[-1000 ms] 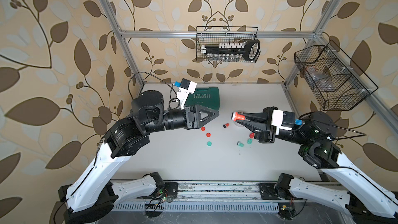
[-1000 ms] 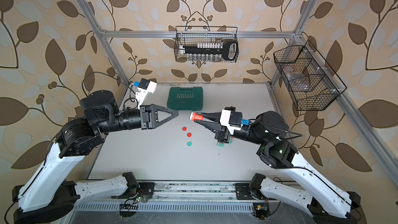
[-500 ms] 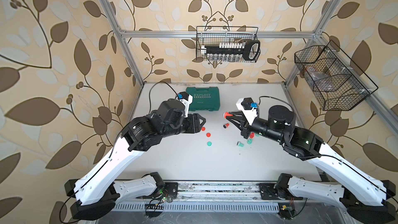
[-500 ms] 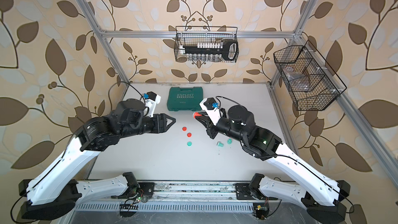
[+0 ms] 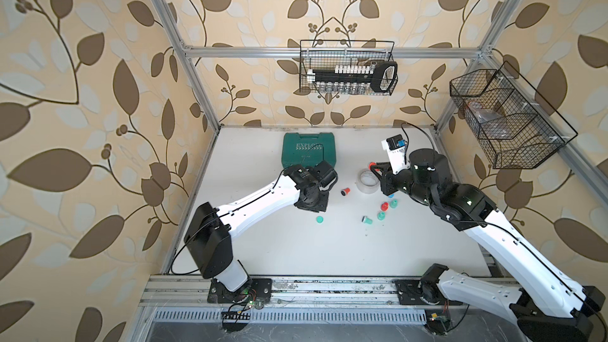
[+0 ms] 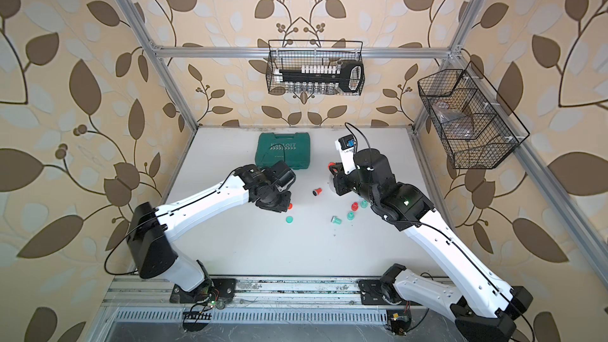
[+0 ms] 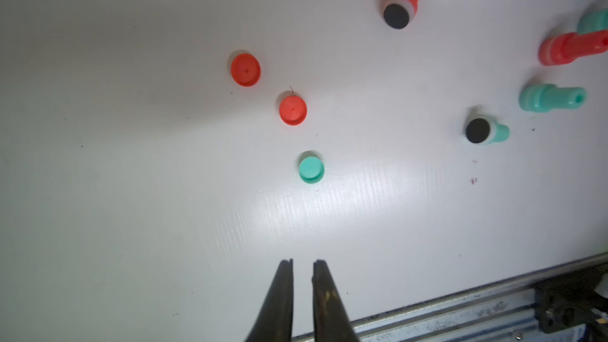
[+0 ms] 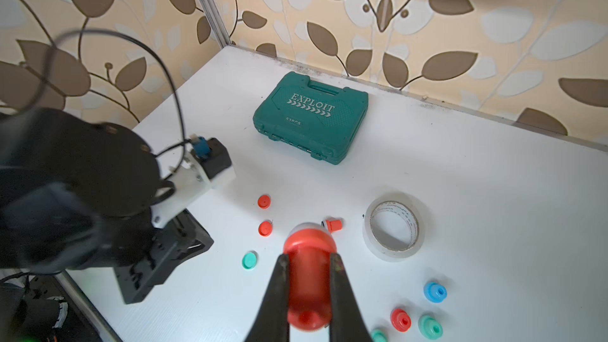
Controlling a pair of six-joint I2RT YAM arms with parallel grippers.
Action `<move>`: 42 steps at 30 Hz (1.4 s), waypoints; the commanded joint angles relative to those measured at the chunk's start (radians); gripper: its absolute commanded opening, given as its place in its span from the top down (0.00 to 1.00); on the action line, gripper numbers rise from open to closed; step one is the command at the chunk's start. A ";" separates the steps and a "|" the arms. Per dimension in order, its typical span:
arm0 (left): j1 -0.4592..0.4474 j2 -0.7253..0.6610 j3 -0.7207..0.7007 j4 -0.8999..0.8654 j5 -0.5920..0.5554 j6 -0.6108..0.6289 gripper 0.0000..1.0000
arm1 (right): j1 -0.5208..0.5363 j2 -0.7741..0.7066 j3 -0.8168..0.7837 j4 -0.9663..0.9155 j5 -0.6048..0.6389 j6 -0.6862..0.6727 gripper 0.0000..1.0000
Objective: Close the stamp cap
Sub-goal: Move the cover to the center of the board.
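My right gripper [image 8: 309,258] is shut on a red stamp [image 8: 309,278], held by its stem above the table with its wide end pointing away; the same red stamp [image 5: 371,164] shows at the arm's tip in a top view. My left gripper [image 7: 302,261] points down at the table, fingers nearly touching with nothing between them. Ahead of it lie a teal cap [image 7: 311,168] and two red caps [image 7: 292,110] [image 7: 245,70]. An uncapped red stamp [image 7: 403,1] and an uncapped teal stamp [image 7: 487,131] lie on their sides.
A green tool case [image 5: 307,149] sits at the back of the table. A tape roll [image 5: 368,181] lies under the right wrist. Several capped stamps, such as a teal one [image 7: 549,98], cluster beside it. Wire baskets [image 5: 347,67] hang on the walls. The aluminium rail [image 7: 460,317] borders the front.
Both arms dropped from facing each other in mid-air. The left gripper turned down toward the caps and closed from half open. The right arm drew back with the red stamp still held.
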 commanded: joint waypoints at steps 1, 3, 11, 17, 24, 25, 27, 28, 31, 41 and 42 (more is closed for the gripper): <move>0.017 0.089 0.060 0.026 -0.026 0.058 0.92 | -0.022 -0.039 -0.017 -0.024 -0.031 0.008 1.00; 0.024 0.159 0.083 0.031 -0.027 0.068 0.96 | -0.030 -0.048 -0.018 -0.034 -0.032 -0.003 1.00; 0.061 0.327 0.151 0.065 -0.016 0.086 1.00 | -0.056 -0.078 -0.039 -0.050 -0.037 -0.035 1.00; 0.080 0.378 0.149 0.102 0.001 0.088 1.00 | -0.072 -0.078 -0.047 -0.055 -0.051 -0.047 1.00; 0.083 0.409 0.147 0.126 -0.006 0.086 1.00 | -0.076 -0.074 -0.046 -0.057 -0.063 -0.050 1.00; 0.083 0.412 0.145 0.127 -0.010 0.087 1.00 | -0.077 -0.074 -0.046 -0.056 -0.064 -0.049 1.00; 0.083 0.416 0.140 0.134 -0.015 0.088 1.00 | -0.079 -0.073 -0.046 -0.058 -0.069 -0.050 1.00; 0.083 0.418 0.138 0.138 -0.021 0.089 1.00 | -0.079 -0.073 -0.047 -0.058 -0.070 -0.050 1.00; 0.083 0.426 0.136 0.142 -0.020 0.093 1.00 | -0.080 -0.071 -0.046 -0.059 -0.074 -0.050 1.00; 0.045 0.424 0.121 0.162 0.074 0.080 1.00 | -0.088 -0.059 -0.039 -0.061 -0.063 -0.038 1.00; 0.030 0.422 0.121 0.160 0.081 0.076 1.00 | -0.095 -0.056 -0.036 -0.067 -0.061 -0.035 1.00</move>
